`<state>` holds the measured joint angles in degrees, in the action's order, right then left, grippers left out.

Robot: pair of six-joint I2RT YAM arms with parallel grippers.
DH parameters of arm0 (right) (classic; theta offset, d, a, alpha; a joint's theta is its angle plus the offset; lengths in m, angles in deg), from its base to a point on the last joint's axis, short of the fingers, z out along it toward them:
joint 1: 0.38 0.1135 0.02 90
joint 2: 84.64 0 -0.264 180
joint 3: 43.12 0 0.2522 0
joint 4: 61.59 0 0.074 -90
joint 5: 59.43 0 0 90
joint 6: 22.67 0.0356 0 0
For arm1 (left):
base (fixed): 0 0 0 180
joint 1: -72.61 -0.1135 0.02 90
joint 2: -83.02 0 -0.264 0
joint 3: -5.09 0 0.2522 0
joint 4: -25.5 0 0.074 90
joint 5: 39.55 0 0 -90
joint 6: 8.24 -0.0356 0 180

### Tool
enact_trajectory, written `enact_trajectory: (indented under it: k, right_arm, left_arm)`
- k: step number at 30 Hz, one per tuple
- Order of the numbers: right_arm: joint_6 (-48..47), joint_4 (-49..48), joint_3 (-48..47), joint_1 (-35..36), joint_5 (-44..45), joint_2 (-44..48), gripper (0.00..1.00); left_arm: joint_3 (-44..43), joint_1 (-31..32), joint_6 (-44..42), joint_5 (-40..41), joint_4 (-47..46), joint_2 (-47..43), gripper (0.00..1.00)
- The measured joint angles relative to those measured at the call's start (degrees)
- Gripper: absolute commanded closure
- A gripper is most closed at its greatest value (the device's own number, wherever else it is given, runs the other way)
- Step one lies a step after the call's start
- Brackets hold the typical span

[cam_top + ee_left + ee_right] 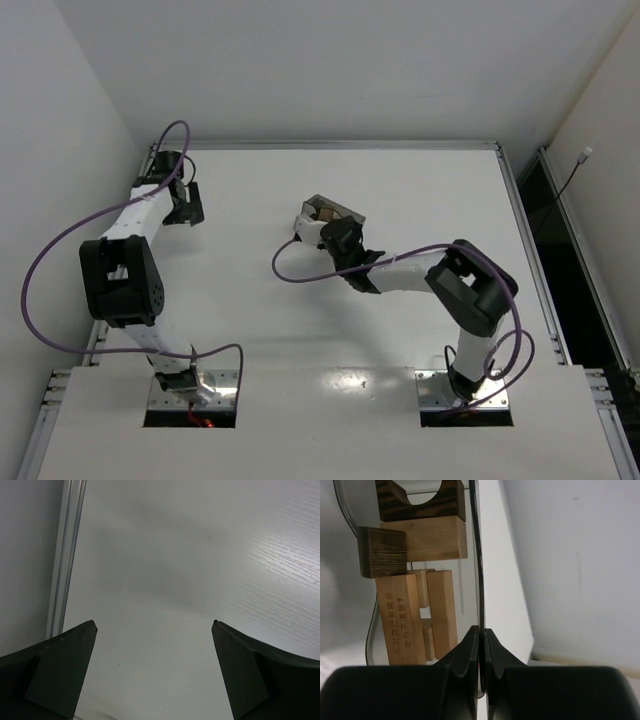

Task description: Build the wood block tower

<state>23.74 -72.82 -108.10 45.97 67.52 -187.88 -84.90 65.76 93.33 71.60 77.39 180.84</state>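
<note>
Several wooden blocks (322, 213) lie inside the dark translucent bin (338, 209) mid-table. In the right wrist view I see a dark notched piece (420, 500), a tan block (427, 537), a dark cube (382, 552), a tan bar with printed characters (400, 620) and another tan bar (442, 610). My right gripper (481, 630) is shut on the bin's thin wall (475, 555), with the blocks just left of its fingers; it also shows in the top view (325, 232). My left gripper (154, 625) is open and empty over bare table at the far left (185, 205).
An aluminium rail (65, 555) borders the table's left edge close to my left gripper. White walls enclose the table at the back and sides. The purple cables of both arms loop over the table (290, 270).
</note>
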Motion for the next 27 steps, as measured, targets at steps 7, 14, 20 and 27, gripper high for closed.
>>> enact_trajectory:
  k: [7, 14, 20, 27]
  right_arm:
    - [-14.38, -23.91, 1.42, 2.01, 9.25, -6.73, 1.0]
    - [-23.12, -34.07, 2.6, 6.27, 12.59, -9.33, 1.0]
    - [-19.1, -26.58, 5.4, 9.4, 12.94, -5.81, 1.0]
    - [-14.1, -20.39, 7.54, 11.65, 13.66, -2.23, 1.0]
  left_arm:
    - [0.0, 0.0, 0.13, 0.28, 0.02, 0.0, 0.0]
    - [0.66, 0.0, 0.13, 0.07, 0.07, 0.0, 0.0]
    - [0.66, 0.0, 0.11, -0.37, 0.07, 0.0, 0.0]
    - [0.66, 0.0, 0.09, -1.31, 0.07, 0.0, 0.0]
